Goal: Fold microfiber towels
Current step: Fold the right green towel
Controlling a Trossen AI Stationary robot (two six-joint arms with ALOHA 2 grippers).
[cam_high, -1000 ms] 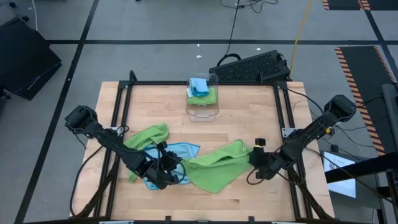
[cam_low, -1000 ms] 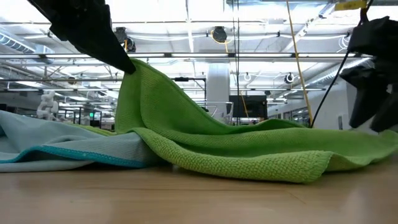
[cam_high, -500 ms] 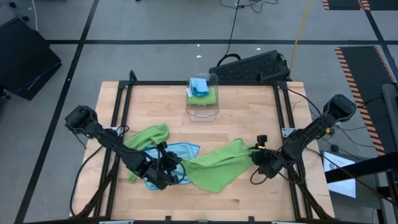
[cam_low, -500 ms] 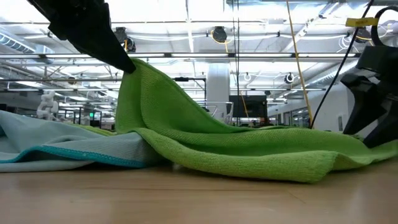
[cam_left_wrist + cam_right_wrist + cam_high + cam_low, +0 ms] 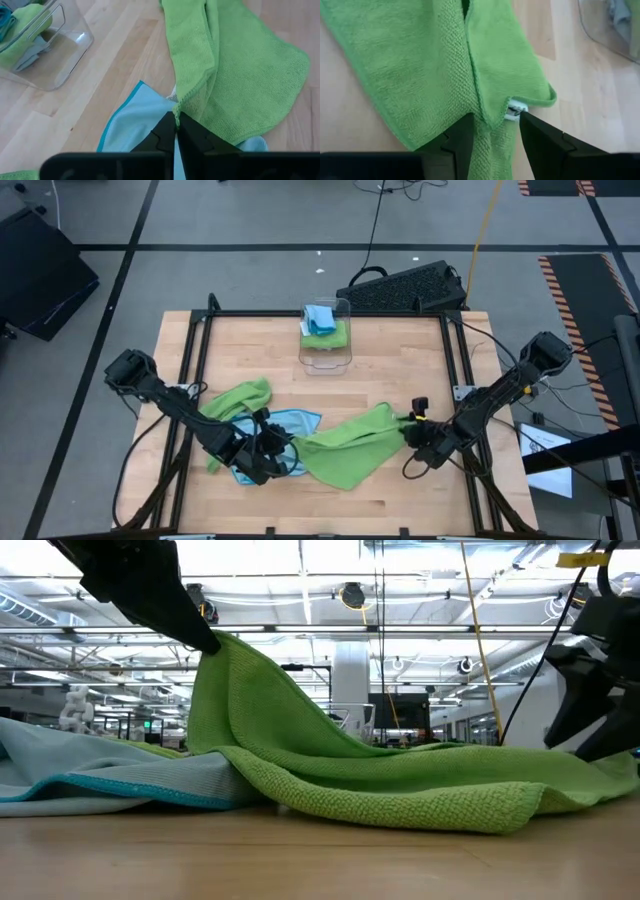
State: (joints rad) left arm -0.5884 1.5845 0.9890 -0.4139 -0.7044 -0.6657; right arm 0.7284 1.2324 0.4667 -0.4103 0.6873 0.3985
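Wooden table (image 5: 400, 360): left gripper (image 5: 176, 120) pinches green towel (image 5: 350, 445) edge

High cam looks down at an angle, whole table (image 5: 400, 340) in frame. Low cam sits at tabletop level near the front edge, facing across into the room. 2 wrist cams look down close on the wood. All 4 share the green towel (image 5: 350, 445) mid-table.

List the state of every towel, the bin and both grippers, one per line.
Middle green towel: crumpled, one corner lifted.
Light blue towel: flat, partly covered.
Left green towel: bunched.
Clear bin: upright, holding towels.
Left gripper: shut on middle green towel.
Right gripper: open, straddling its corner.
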